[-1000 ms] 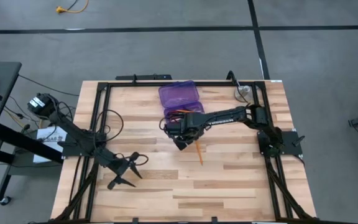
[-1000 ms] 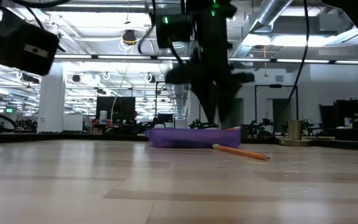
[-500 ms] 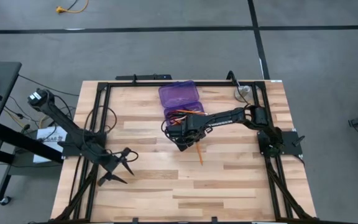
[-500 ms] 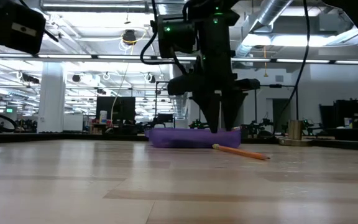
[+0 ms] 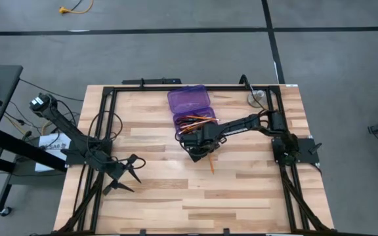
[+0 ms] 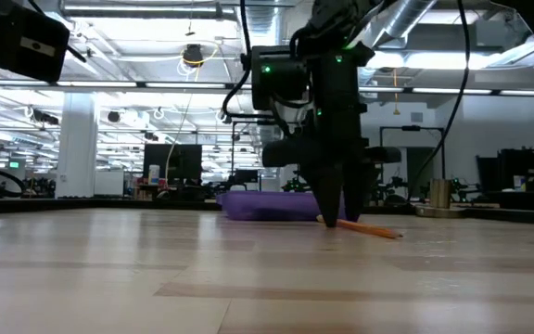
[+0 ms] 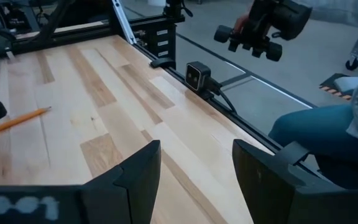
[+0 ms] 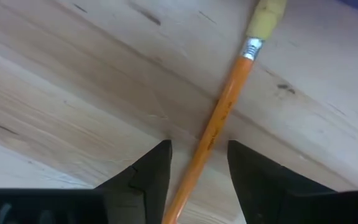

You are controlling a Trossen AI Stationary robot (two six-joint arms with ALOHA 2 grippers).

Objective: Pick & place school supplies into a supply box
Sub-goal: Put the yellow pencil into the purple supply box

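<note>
An orange pencil (image 5: 210, 162) lies flat on the wooden table, just near of the purple supply box (image 5: 189, 100). The box is open, and orange pencils and dark pens lie in its tray (image 5: 193, 120). My right gripper (image 8: 199, 168) is down at the table, open. Its fingers stand on either side of the pencil (image 8: 219, 115) without touching it. In the low view its tips (image 6: 338, 219) reach the tabletop beside the pencil (image 6: 364, 227). My left gripper (image 5: 126, 174) waits, open, over the table's near left part. No scissors show.
A round grey metal disc (image 5: 254, 99) sits at the far right corner. A black frame rail (image 5: 176, 87) runs around the table. Bare wood lies near of the pencil. In the left wrist view a person's leg (image 7: 316, 127) shows beyond the table edge.
My right gripper has come down from above the box's tray to the tabletop, shifting slightly toward the near edge, and now straddles the pencil. My left gripper drew back a little toward the table's left edge, then kept still. The pencil has not moved.
</note>
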